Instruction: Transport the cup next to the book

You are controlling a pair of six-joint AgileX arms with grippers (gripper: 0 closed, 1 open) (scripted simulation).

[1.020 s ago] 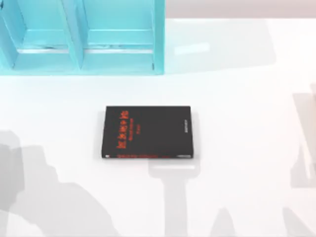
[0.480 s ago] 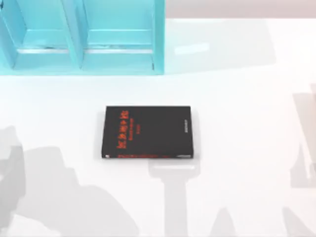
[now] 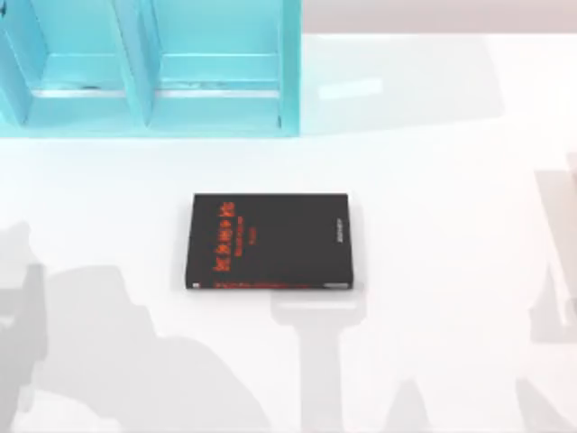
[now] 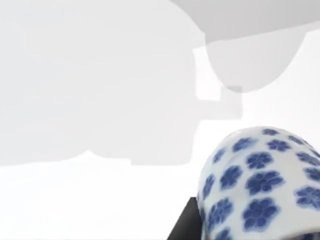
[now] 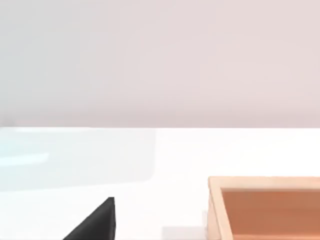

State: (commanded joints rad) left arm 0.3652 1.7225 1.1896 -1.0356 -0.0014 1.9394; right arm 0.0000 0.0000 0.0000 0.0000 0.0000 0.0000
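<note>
Cup [image 4: 260, 180] close against left wrist camera, book [image 3: 270, 242] mid-table.

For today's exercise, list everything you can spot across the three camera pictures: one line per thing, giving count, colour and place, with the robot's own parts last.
book: one, black with red lettering, flat near the table's middle.
cup: one, white with blue flowers, close in the left wrist view.
shelf unit: one, turquoise, far left of the table.
wooden box: one, tan and orange, in the right wrist view.
table: one, white, crossed by grey shadows.
left claw's dark part: one, black, beside the cup.
</note>
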